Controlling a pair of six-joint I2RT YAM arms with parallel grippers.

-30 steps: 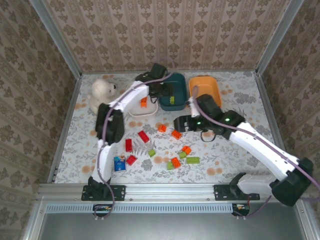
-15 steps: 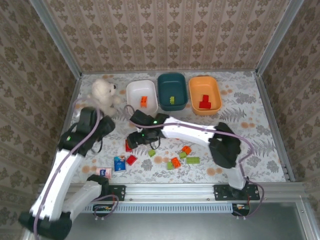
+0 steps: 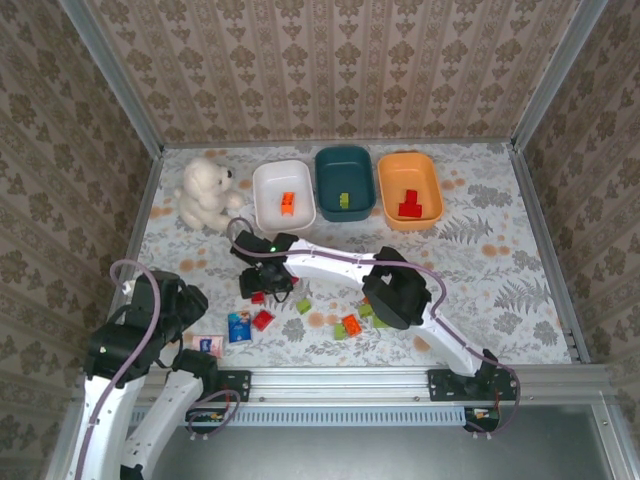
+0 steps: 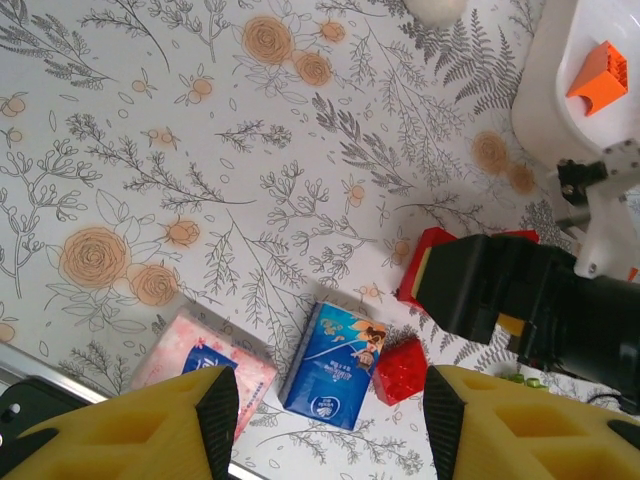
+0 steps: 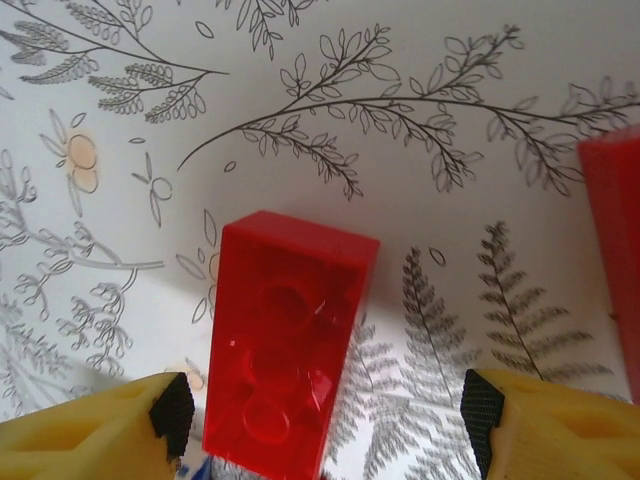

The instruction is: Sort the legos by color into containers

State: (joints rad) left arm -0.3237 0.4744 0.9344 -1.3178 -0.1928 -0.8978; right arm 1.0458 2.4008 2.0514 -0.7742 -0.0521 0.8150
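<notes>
Left of centre on the floral table (image 3: 480, 250), the right gripper (image 3: 262, 282) is set low over a red brick (image 5: 290, 350), its arm stretched across from the base at the right. In the right wrist view the jaws are seen parted, one yellow finger (image 5: 100, 435) along each long side of the brick. One pad is nearly touching and the other has bare table between it and the plastic — released, nothing grasped yet. The straddle is judged to be a set-up for a pinch across the narrow width, hollow underside facing up. A second red brick (image 5: 615, 250) lies just beside, so a finger landing on it is the likely risk. The left gripper (image 4: 325, 420) is parked near the front rail, jaws apart and empty, presumably to leave room for the crossing arm. Below it a blue packet (image 4: 333, 365), a pink packet (image 4: 205, 365) and a small red brick (image 4: 402, 368) are seen. At the rear the colour code can be read off: an orange brick (image 3: 287, 202) in the white tub (image 3: 270, 168), a lime green brick (image 3: 344, 200) in the teal tub (image 3: 330, 155), red pieces (image 3: 409, 205) in the orange tub (image 3: 432, 180). The straddled brick is therefore judged bound for the orange tub — well apart, at the far right of the row. Loose green and orange bricks (image 3: 350, 324) lie by the arm's elbow, and sorting is judged well short of half done.
</notes>
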